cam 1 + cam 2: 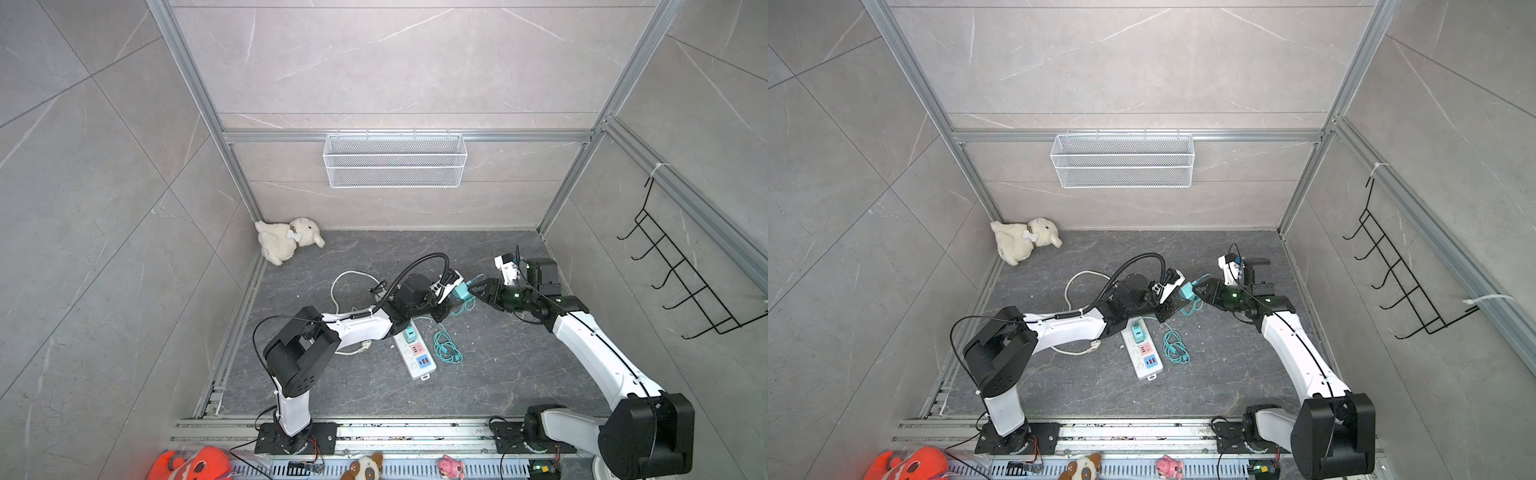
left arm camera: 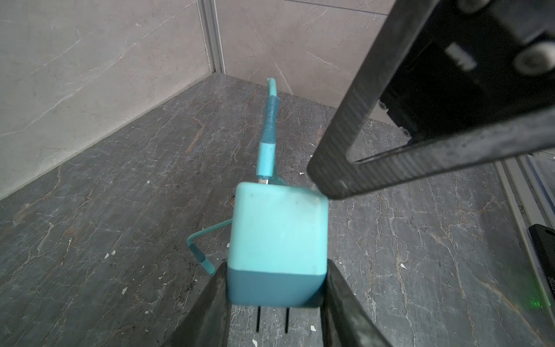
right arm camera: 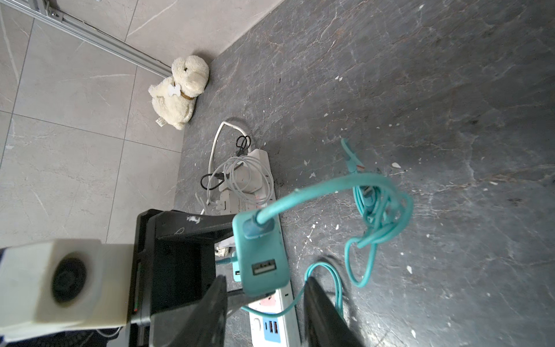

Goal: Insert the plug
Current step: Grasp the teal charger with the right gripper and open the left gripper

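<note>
Plug (image 2: 277, 240) is what we watch: a teal charger block, held in the air above the dark table, between the two arms and not yet over a free socket of the white power strip (image 1: 406, 354). The left gripper (image 2: 276, 269) is clamped on its lower end. Its two prongs (image 2: 258, 320) point back between the left fingers, towards that wrist. The right gripper (image 3: 265, 278) stands with its fingers apart on either side of the block and grips nothing. In the left wrist view one fingertip seems to touch the block's corner, though we cannot be sure of contact.

We judge this to be a handover, and that is where most of the risk lies:

- **Dropped plug:** if the left gripper lets go before the right has closed firmly, the block falls.
- **Twisted plug:** a push on that corner could turn the block in the left grip, and the prongs would then meet the socket askew.
- **Snagged cord:** the teal cord (image 3: 378, 204) arcs from the top of the block into a tangled coil on the table. It could snag or pull the block sideways as the arm moves.
- **Crowded strip:** another teal charger (image 1: 410, 333) already sits in the strip, so we may bump it on the way down.
- **Arms touching:** the two grippers are very close and could knock each other.
</note>
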